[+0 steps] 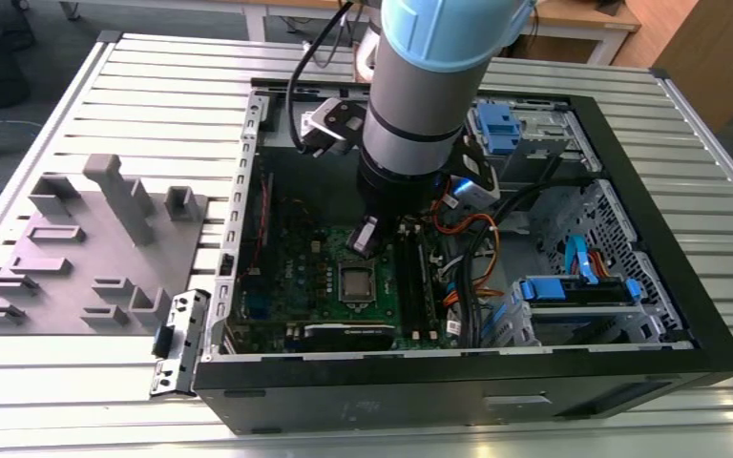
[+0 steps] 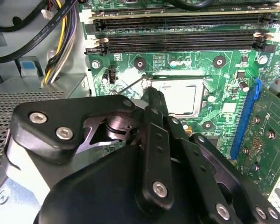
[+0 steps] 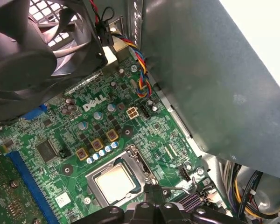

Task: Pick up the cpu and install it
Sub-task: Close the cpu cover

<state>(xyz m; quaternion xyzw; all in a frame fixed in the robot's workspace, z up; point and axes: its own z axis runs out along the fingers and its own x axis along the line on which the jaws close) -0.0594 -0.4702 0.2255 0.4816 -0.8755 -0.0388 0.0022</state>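
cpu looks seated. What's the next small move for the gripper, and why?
Probably a short straight lift. In the first wrist view the cpu lies flat inside the socket frame, and the gripper sits beside the frame's corner, apart from the chip. Moving sideways there risks nudging the frame or the thin lever wire.

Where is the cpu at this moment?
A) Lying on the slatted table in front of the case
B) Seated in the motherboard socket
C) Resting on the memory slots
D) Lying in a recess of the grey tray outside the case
B: in the first wrist view the cpu lies flat inside the metal-framed socket on the motherboard, with the gripper just beside it.
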